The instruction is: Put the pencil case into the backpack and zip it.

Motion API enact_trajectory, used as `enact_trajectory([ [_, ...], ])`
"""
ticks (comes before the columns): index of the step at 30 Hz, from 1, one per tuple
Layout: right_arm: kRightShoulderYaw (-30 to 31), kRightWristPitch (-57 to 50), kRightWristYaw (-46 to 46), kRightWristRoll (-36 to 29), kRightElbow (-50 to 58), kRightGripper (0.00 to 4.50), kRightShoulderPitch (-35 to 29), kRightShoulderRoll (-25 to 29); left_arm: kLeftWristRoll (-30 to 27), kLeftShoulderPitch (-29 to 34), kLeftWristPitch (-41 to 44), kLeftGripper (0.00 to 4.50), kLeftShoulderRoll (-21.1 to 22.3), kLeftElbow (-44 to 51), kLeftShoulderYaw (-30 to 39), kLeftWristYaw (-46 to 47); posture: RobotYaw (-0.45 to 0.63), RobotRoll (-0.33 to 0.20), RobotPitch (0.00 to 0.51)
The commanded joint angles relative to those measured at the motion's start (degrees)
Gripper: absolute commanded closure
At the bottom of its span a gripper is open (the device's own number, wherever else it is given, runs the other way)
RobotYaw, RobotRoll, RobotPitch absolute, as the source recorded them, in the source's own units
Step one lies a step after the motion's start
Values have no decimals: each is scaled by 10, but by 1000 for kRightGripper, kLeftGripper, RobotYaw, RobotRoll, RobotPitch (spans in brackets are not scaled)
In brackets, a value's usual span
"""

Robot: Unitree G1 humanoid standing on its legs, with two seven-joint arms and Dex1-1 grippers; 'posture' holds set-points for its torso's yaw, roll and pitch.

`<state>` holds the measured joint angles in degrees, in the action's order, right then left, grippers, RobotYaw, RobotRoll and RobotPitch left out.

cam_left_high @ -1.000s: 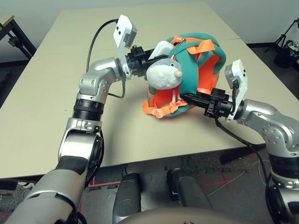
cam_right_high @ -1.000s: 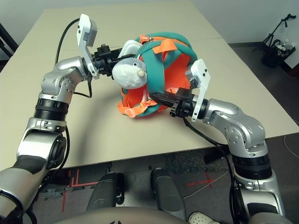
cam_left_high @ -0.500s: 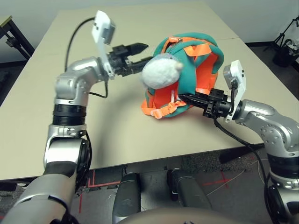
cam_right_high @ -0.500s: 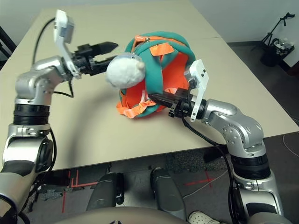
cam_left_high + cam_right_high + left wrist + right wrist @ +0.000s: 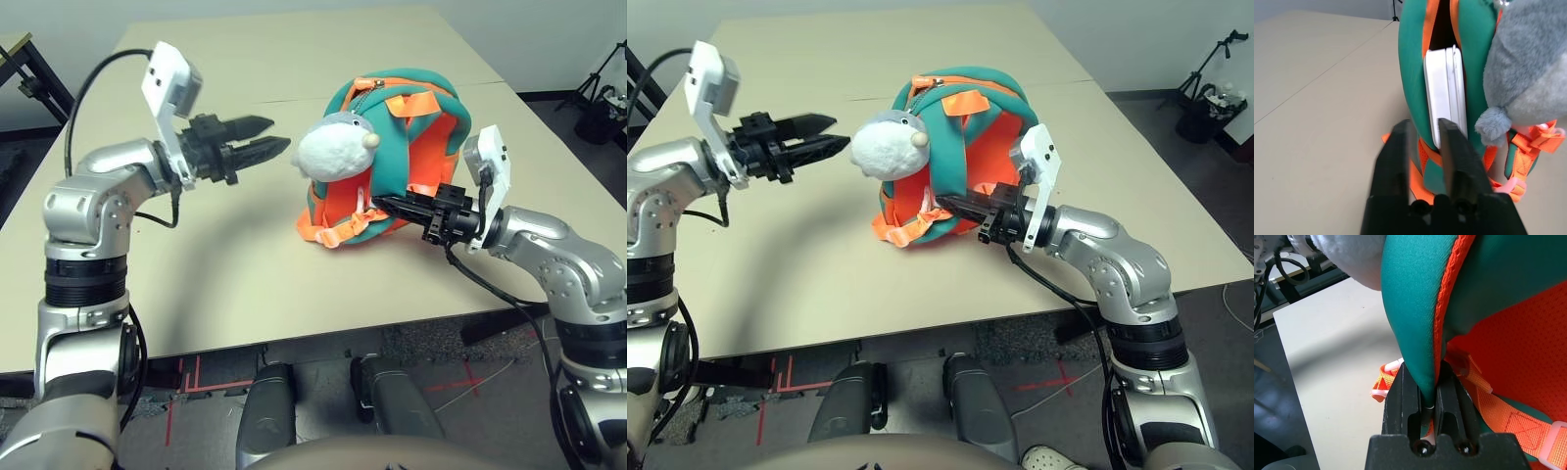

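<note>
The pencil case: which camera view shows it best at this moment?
The left wrist view shows it best: the white pencil case stands edge-on inside the backpack's open zip slot. In both eye views the backpack and its plush animal cover it. The right wrist view gives teal and orange fabric instead.

A: Where do the head views look from?
B: Above, down over the table (image 5: pixel 245 264); both share the backpack (image 5: pixel 411 127).
A: And the wrists?
B: Close, facing opposite sides of it.
</note>
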<state>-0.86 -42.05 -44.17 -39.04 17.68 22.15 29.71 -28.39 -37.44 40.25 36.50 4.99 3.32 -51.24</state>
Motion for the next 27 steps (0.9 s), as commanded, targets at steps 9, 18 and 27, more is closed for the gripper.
enact_trajectory([
  [9, 14, -3, -10, -3, 6, 4466, 5, -1, 45, -21, -74, 4500, -69, -60, -43, 29, -110, 0, 106],
  [18, 11, -5, -4, -3, 17, 4466, -3, -1, 52, -57, -106, 4500, -124, -119, -55, 27, -134, 0, 107],
  [27, 10, -6, 2, -3, 24, 4466, -10, 2, 59, -82, -126, 4500, -144, -148, -52, 26, -144, 0, 108],
])
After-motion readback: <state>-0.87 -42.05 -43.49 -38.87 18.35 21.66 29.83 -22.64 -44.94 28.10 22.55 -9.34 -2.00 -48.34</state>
